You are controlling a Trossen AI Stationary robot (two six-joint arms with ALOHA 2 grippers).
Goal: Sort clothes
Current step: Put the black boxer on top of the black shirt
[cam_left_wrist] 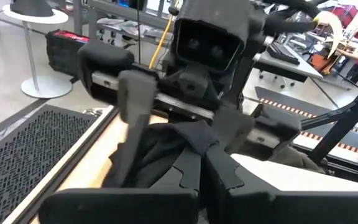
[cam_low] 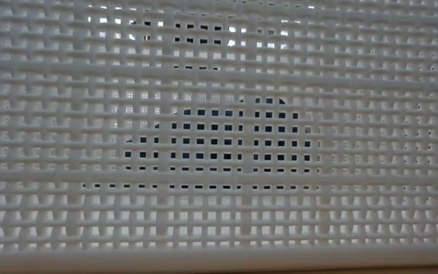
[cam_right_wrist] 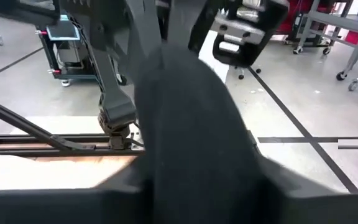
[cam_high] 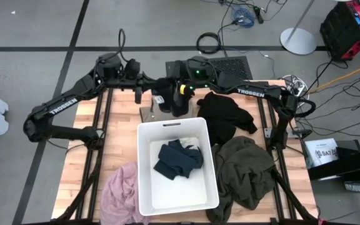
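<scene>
Clothes lie spread around a white bin (cam_high: 145,194) at table centre. Navy garment (cam_high: 178,160) sits crumpled inside bin, roughly mid-floor. Pale pink garment (cam_high: 120,190) lies outside bin at approx 8 o'clock, touching its wall and hanging toward table's near edge. Black garment (cam_high: 225,114) is at approx 1 o'clock from bin, just beside its rim. Dark olive garment (cam_high: 245,170) lies at 3–4 o'clock, against bin's wall, just below the black one.

Both arms meet at 12 o'clock, beyond bin's far rim. Left gripper (cam_high: 139,94) and right gripper (cam_high: 179,103) hang close together over table's far edge. Left is shut, right about a third open; cannot tell if either holds anything; wrist views show dark fabric near them, grip unclear.

Low view: only bin's mesh wall (cam_low: 219,190), dark shape behind it.
</scene>
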